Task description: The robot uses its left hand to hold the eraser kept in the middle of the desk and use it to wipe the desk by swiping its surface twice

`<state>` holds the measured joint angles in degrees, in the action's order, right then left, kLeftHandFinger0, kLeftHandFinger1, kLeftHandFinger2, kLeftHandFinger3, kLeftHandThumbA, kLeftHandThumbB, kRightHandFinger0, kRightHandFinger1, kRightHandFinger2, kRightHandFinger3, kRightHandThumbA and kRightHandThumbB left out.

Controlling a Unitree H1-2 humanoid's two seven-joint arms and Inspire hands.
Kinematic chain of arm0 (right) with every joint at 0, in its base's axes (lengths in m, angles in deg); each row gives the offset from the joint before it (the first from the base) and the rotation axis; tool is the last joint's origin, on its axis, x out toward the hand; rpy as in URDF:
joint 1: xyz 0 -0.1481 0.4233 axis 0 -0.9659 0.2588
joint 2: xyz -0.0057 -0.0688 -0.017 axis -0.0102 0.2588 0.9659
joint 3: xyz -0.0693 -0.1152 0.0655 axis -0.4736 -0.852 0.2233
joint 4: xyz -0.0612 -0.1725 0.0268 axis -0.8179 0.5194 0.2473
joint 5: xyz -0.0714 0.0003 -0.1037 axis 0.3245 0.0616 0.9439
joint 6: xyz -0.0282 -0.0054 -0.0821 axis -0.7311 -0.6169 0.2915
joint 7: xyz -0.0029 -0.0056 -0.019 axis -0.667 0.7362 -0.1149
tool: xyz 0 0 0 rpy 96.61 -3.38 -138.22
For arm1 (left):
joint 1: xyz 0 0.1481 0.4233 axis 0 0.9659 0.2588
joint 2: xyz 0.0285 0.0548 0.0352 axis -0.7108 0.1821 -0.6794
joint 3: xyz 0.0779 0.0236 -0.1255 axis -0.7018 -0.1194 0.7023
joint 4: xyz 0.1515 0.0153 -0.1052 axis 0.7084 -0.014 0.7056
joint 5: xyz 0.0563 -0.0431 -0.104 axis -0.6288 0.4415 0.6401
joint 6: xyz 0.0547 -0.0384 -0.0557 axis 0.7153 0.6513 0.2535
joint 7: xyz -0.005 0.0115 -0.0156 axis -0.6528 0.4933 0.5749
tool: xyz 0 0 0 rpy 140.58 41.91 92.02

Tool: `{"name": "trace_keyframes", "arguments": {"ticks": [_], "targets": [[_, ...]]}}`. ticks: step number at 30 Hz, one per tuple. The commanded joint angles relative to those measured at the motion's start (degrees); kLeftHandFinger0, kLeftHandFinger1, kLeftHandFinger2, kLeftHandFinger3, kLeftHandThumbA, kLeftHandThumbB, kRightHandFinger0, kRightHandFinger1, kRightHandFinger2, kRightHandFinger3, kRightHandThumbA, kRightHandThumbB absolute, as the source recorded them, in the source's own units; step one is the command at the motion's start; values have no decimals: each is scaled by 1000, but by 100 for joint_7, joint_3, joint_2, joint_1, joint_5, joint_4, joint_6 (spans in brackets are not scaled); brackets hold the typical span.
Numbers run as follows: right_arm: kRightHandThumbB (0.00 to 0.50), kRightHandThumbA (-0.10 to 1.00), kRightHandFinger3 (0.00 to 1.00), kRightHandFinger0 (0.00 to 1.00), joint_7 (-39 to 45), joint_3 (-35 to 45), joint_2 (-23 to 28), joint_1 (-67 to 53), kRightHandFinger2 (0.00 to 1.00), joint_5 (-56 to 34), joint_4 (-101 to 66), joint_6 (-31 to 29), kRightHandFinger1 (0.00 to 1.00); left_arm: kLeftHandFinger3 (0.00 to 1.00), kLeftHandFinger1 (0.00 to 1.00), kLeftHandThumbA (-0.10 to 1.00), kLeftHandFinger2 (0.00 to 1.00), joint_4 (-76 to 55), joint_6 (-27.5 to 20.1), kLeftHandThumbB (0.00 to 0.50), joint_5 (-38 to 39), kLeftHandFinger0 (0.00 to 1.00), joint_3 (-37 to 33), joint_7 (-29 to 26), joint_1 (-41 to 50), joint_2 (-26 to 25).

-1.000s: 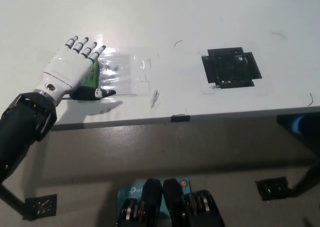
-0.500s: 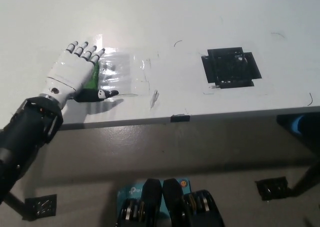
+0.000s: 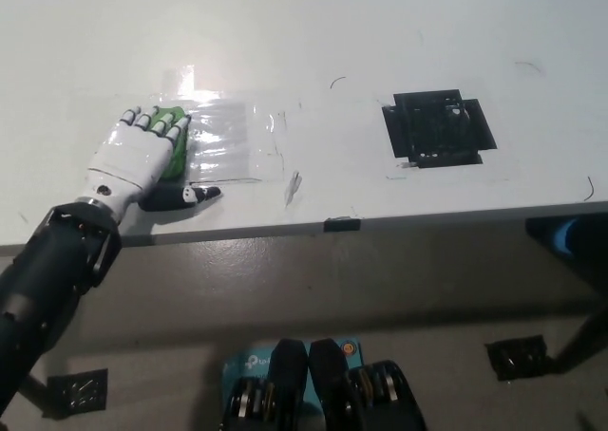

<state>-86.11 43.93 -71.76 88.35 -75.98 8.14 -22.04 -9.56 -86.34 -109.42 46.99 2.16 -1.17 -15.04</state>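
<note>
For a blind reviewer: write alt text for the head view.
The robot's white left hand presses a green eraser onto a white desk, over a clear taped sheet near the desk's front left edge. A square of black tape sits to the right; the right hand is out of view.

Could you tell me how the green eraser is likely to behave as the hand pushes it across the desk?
The eraser lies flat under the left hand, so it should slide rather than roll. It looks small, probably light. The glossy taped patch may let it slip easily.
</note>
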Motion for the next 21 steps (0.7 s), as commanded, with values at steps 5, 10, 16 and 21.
{"name": "trace_keyframes", "arguments": {"ticks": [5, 10, 16, 21], "targets": [[314, 1000, 1000, 1000, -103, 90, -18, 67, 1000, -150, -22, -380, 1000, 1000, 1000, 1000, 1000, -76, 149, 402, 437, 1000, 393, -180, 141, 34], [328, 1000, 1000, 1000, -125, 108, 35, 100, 1000, -157, 12, -398, 1000, 1000, 1000, 1000, 1000, 314, 112, 373, 641, 1000, 544, -488, 232, 242], [335, 1000, 1000, 1000, -137, 109, 24, 80, 1000, -167, -27, -422, 1000, 1000, 1000, 1000, 1000, 594, 95, 372, 841, 1000, 648, -603, 339, 570], [325, 1000, 1000, 1000, -194, 105, 44, 98, 1000, -93, -29, -429, 1000, 1000, 1000, 1000, 1000, 751, 126, 385, 907, 1000, 597, -689, 333, 782]]}}
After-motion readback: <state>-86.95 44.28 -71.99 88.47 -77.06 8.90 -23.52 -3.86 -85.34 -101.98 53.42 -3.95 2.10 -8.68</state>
